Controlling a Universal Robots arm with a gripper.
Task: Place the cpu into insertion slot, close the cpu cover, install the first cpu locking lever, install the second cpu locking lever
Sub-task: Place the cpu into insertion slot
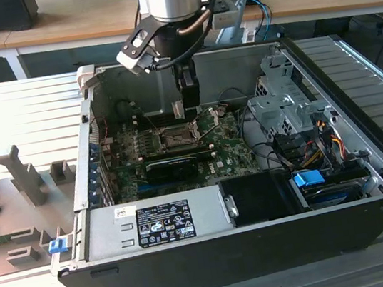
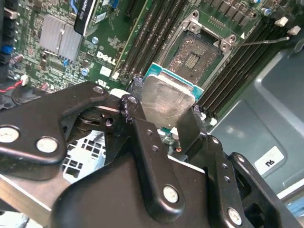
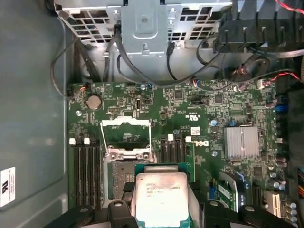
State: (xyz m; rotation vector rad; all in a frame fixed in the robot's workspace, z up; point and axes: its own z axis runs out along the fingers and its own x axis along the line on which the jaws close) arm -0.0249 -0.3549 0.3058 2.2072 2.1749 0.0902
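Note:
My gripper [image 1: 185, 107] hangs inside the open computer case, just above the motherboard [image 1: 225, 154]. It is shut on the cpu [image 2: 166, 97], a silvery square chip with a green rim, also seen in the first wrist view [image 3: 159, 197]. The black fingers [image 2: 137, 109] clamp two opposite edges of the chip. The insertion slot [image 2: 194, 57] lies open a short way beyond the chip, its pin field bare [image 3: 124, 173]. The cpu cover [image 3: 126, 122] is swung up off the socket, and thin metal levers [image 1: 206, 123] stand raised beside it.
A black card [image 1: 173, 164] lies across the board just in front of the socket. Memory slots [image 3: 88, 166] flank it. A power supply [image 1: 156, 221] fills the case's near side, and a drive cage [image 1: 279, 101] with cables [image 1: 311, 147] is at the exterior view's right.

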